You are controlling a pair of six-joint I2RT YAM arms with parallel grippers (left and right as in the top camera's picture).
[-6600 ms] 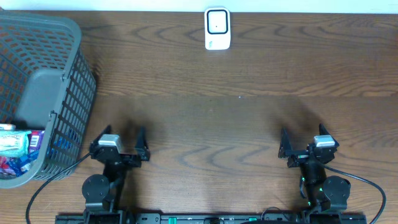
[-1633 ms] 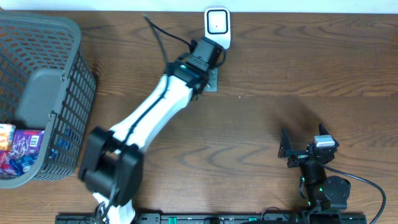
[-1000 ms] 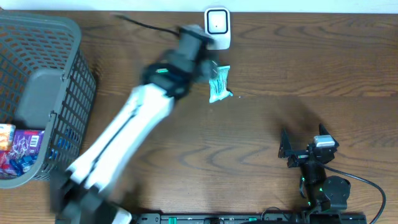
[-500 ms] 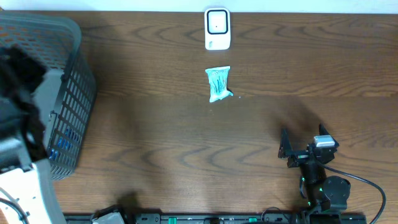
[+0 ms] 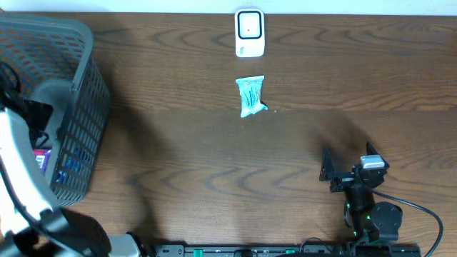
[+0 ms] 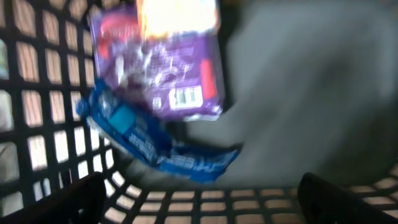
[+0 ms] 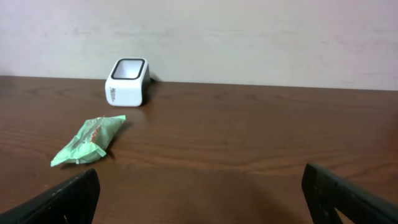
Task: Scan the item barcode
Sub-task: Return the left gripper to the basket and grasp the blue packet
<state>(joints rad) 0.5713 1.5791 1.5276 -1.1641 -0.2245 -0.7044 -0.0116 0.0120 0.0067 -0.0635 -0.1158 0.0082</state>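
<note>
The white barcode scanner point(image 5: 249, 32) stands at the table's far edge. A green packet point(image 5: 250, 96) lies flat just in front of it, held by nothing. My left arm point(image 5: 16, 175) reaches into the grey basket point(image 5: 78, 43) at the left. There my left gripper point(image 6: 199, 208) hangs open above a purple packet point(image 6: 163, 62) with its barcode facing up and a blue packet point(image 6: 155, 146); it touches neither. My right gripper point(image 5: 348, 163) rests open at the near right. It faces the scanner point(image 7: 127, 81) and the green packet point(image 7: 90, 140).
The basket's mesh wall point(image 6: 37, 106) surrounds the left fingers, with its grey floor point(image 6: 311, 93) to the right of the packets. A wide stretch of brown table point(image 5: 235, 164) lies between the basket and the right arm.
The left arm swung from the scanner back to the basket and left the green packet on the table. Its jaws are as wide as before. The right arm has not moved.
</note>
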